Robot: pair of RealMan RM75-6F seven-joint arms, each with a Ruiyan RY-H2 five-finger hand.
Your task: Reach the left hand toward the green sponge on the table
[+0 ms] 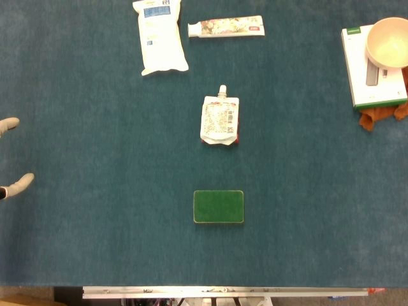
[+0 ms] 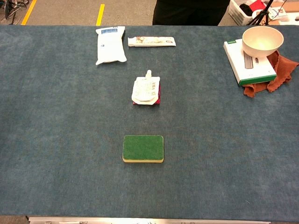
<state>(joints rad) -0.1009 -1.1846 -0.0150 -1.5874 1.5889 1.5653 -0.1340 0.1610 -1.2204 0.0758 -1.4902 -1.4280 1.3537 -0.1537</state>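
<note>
The green sponge (image 1: 218, 206) lies flat on the blue table cloth, near the middle and toward the front edge; the chest view shows its yellow underside (image 2: 143, 148). Only two pale fingertips of my left hand (image 1: 18, 185) poke in at the far left edge of the head view. They are spread apart with nothing between them, well left of the sponge. The chest view does not show this hand. My right hand appears in neither view.
A white spout pouch (image 1: 220, 121) lies just behind the sponge. Further back are a white packet (image 1: 160, 35) and a toothpaste tube (image 1: 226, 27). At the back right a bowl (image 1: 390, 42) sits on a white box (image 1: 370, 89) over an orange cloth (image 1: 376, 118).
</note>
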